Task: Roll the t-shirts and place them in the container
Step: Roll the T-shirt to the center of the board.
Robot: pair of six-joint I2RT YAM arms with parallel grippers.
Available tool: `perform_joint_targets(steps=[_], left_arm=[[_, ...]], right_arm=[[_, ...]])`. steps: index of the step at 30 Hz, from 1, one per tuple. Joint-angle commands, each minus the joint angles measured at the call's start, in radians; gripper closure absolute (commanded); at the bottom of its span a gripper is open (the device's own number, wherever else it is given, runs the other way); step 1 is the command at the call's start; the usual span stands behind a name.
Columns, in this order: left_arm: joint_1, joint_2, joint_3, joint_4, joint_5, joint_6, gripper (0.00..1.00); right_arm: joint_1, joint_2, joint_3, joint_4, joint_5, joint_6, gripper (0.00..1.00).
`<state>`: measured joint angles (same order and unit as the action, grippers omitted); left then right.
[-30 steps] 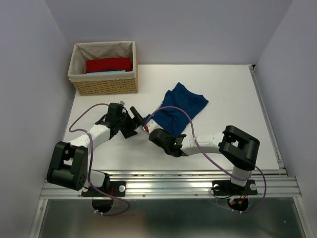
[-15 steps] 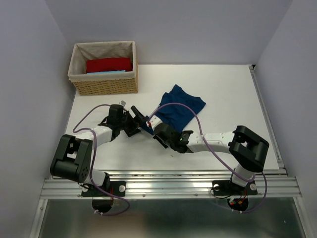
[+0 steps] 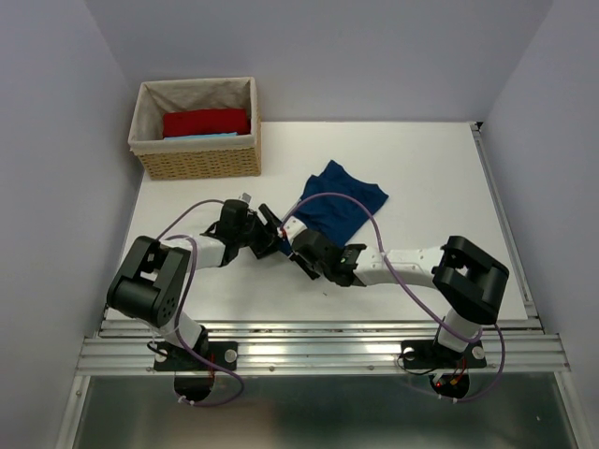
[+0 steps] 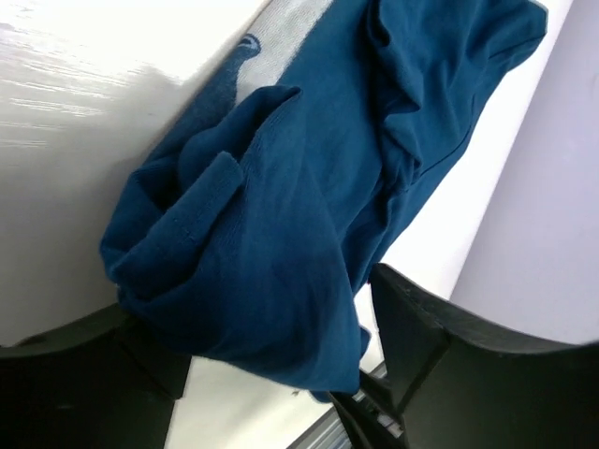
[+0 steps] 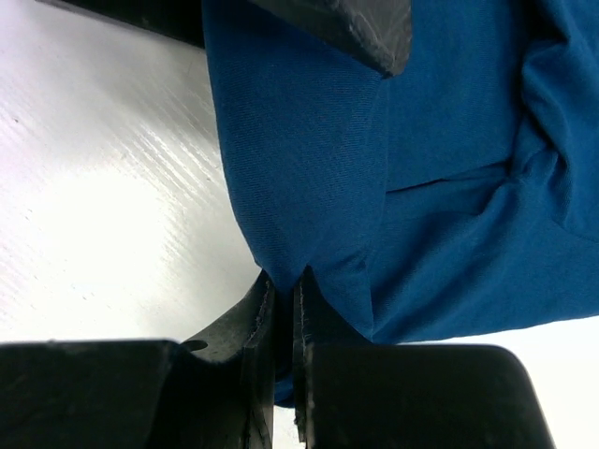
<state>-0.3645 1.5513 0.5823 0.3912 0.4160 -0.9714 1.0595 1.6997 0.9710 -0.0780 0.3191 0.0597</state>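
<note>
The dark navy t-shirt point(image 3: 343, 204) lies crumpled on the white table point(image 3: 430, 178), right of centre. Both grippers meet at its near left corner. My right gripper point(image 3: 292, 239) is shut on the shirt's edge; in the right wrist view the fingertips point(image 5: 284, 292) pinch a fold of the blue cloth point(image 5: 440, 168). My left gripper point(image 3: 269, 234) is open, its jaws wide around a bunched fold of the shirt point(image 4: 271, 224) without closing on it. The left gripper point(image 4: 271, 369) has one finger point(image 4: 430, 341) on each side of the cloth.
A wicker basket point(image 3: 197, 86) with a cloth liner stands at the back left and holds a folded red shirt point(image 3: 206, 122) over a light blue one point(image 3: 201, 137). Purple walls close in the left, back and right. A metal rail point(image 3: 318, 346) runs along the near edge.
My left gripper has moved right onto the shirt's near corner. My right gripper still grips the edge. The shirt has been pulled a little narrower.
</note>
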Motion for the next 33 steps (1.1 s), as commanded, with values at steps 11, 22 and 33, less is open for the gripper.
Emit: perform_joint_targets(steps=[11,22,33], left_arm=[[-0.016,-0.008,-0.05,0.123,-0.072,-0.076,1.0],[-0.017,-0.039,0.071,-0.161,-0.091,-0.064,1.0],[-0.014,-0.043,0.136,-0.27,-0.077,-0.084,1.0]], right_arm=[[-0.016,-0.063,0.034,-0.008,-0.002,0.031,0.61],[0.033,-0.144,0.074,-0.128,0.103,-0.038,0.08],[0.141,-0.017,0.06,-0.028,0.277,-0.127,0.11]])
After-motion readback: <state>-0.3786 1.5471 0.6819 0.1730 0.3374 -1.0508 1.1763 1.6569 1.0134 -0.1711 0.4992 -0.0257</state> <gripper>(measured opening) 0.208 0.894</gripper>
